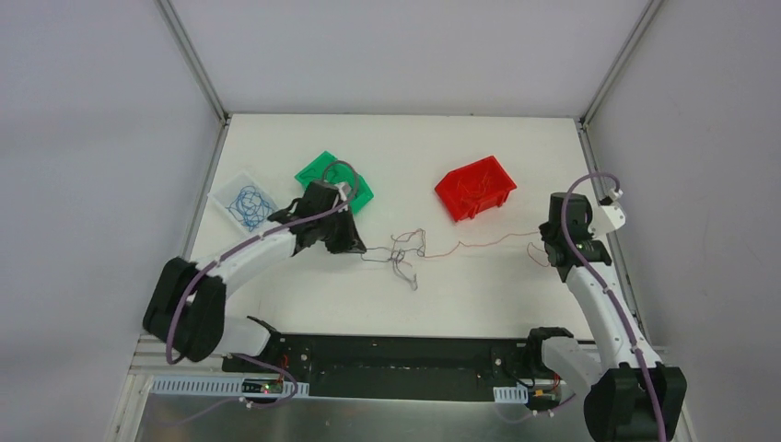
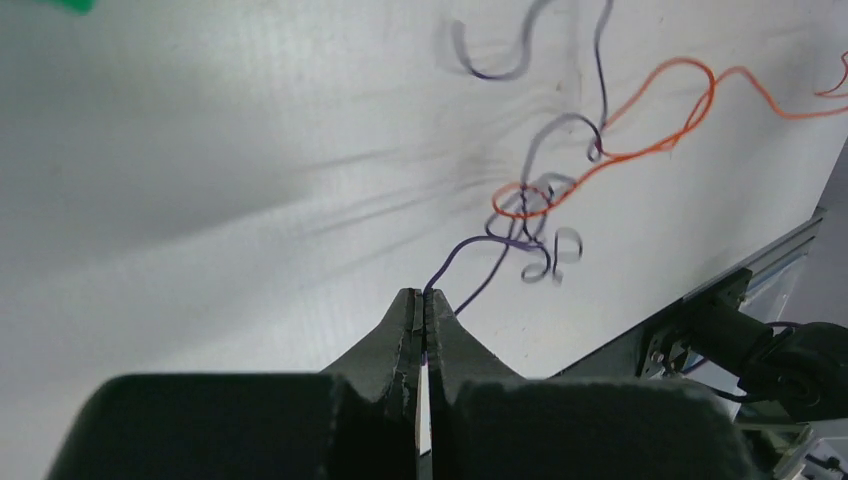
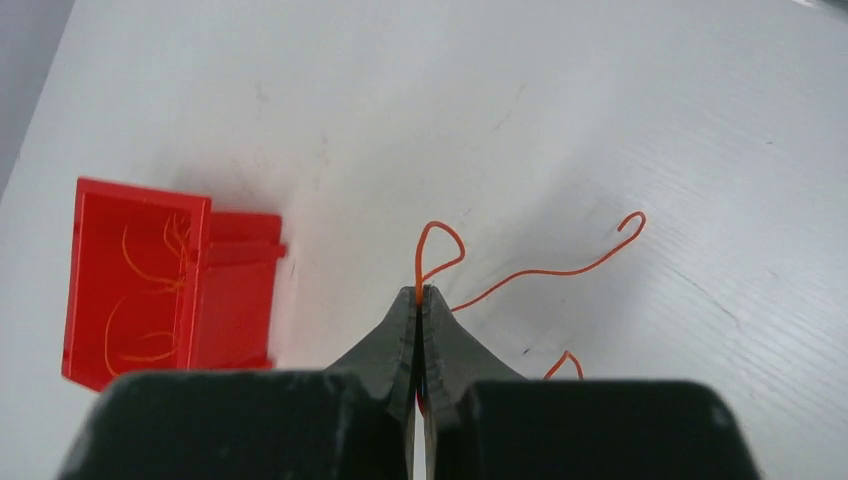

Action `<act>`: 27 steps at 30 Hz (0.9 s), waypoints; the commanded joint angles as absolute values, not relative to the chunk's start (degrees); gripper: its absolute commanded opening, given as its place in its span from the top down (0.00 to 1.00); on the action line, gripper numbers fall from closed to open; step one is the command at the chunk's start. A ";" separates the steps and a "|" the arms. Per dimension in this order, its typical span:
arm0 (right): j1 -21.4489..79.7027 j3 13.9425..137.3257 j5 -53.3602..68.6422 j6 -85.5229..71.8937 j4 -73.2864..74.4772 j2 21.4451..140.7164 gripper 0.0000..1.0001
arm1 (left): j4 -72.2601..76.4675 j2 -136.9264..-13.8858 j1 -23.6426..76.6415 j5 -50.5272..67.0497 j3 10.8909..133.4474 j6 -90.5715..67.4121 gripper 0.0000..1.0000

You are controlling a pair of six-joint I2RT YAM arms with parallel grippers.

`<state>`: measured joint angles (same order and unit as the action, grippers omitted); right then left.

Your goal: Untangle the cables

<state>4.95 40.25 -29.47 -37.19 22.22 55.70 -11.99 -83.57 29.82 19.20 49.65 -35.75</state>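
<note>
Between the left fingers, pressed tight together, a dark cable is pinched partway along; it rises from the tips and runs a short way into the knot, where it loops through a red cable. On the right side of the counter the right fingers are likewise clenched, nipping a small loop of that red cable, whose length trails leftward toward the knot lying much nearer the left arm. Each arm thus has one colour, a sound hold for parting them. To do it well, I judge the pull should be slow and low, with the arms drawing apart along the line of the strands and pausing if the knot cinches rather than loosens. A hard tug would likely tighten it or slip the thin wire from the tips. Farther back stand a red bin holding red strands, a green bin partly behind the left arm, and a clear tray of blue coils at the far left.
</note>
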 commanded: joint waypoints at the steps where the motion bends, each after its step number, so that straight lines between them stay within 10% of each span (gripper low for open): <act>1: 2.31 39.07 -35.94 -41.63 24.94 51.21 1.00 | -13.10 -68.80 24.17 16.19 40.12 -38.68 1.00; 27: -4.66 37.05 -42.74 -50.40 27.94 39.69 1.00 | -46.34 -25.12 12.66 -37.73 32.65 -60.86 1.00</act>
<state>-3.49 38.15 -43.44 -49.50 30.28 41.19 -41.28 -28.73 13.17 -28.47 33.15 -57.25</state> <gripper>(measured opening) 0.011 0.009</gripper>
